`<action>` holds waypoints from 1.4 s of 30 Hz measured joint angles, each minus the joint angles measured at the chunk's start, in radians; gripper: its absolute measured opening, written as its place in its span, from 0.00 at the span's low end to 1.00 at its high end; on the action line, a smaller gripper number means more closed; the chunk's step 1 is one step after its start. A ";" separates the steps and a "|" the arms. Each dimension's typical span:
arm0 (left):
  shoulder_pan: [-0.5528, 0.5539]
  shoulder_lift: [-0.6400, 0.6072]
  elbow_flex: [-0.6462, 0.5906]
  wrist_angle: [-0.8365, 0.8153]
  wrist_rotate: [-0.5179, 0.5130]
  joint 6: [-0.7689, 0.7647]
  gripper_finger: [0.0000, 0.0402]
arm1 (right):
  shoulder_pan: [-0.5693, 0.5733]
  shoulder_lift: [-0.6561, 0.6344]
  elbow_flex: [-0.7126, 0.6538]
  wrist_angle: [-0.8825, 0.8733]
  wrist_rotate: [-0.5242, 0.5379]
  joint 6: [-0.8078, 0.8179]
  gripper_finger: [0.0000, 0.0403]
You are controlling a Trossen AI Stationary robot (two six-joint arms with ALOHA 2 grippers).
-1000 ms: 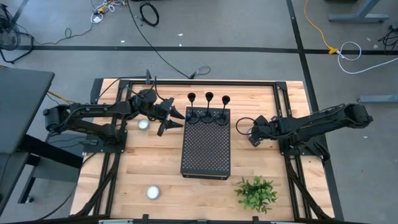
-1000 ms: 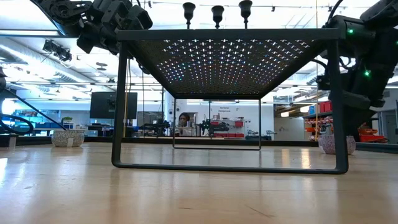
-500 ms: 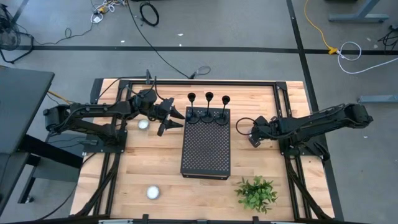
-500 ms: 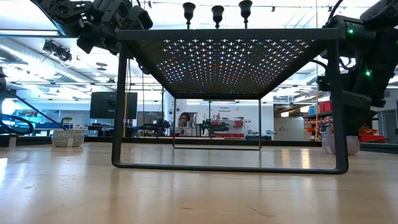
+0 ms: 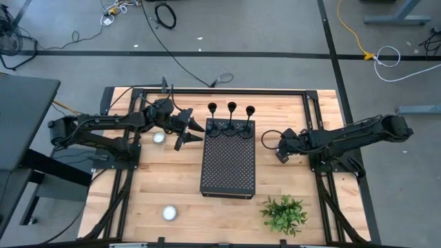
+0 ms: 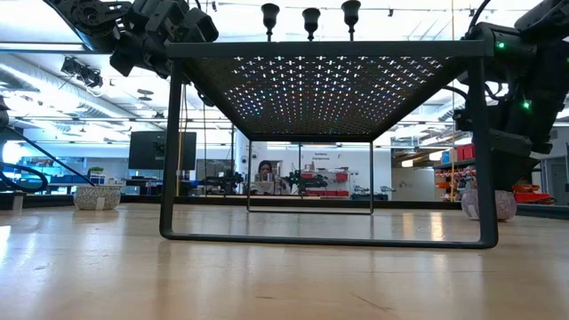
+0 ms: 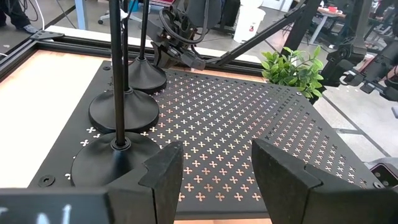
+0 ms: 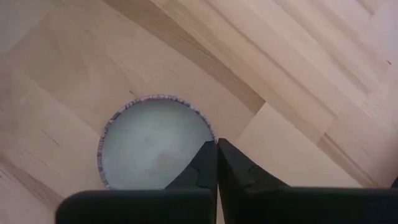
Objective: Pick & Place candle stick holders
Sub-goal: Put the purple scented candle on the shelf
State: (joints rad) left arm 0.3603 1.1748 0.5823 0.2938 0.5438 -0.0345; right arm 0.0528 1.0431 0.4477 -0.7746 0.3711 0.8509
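Left tool [image 7: 211,171] released, facing three candle holders [image 5: 231,118] on black box [image 5: 228,165]; right tool [image 8: 216,165] clenched, empty.
Holders look stiff, top-heavy, tippy metal: grip the thin stem low, near base.

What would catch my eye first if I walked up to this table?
Probably the large black perforated metal box at the table's middle, with three slim black metal candle stick holders standing in a row along its far edge. The left end effector hangs open just beside them, while the right end effector waits shut over a small round white candle.
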 joint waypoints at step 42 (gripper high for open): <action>0.000 0.000 0.000 0.000 0.000 -0.006 0.48 | 0.216 0.129 0.585 -0.450 -0.042 -0.025 0.00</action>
State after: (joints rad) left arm 0.3605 1.1751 0.5827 0.2933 0.5438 -0.0409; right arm 0.2692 1.1722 1.0325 -1.2248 0.3294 0.8255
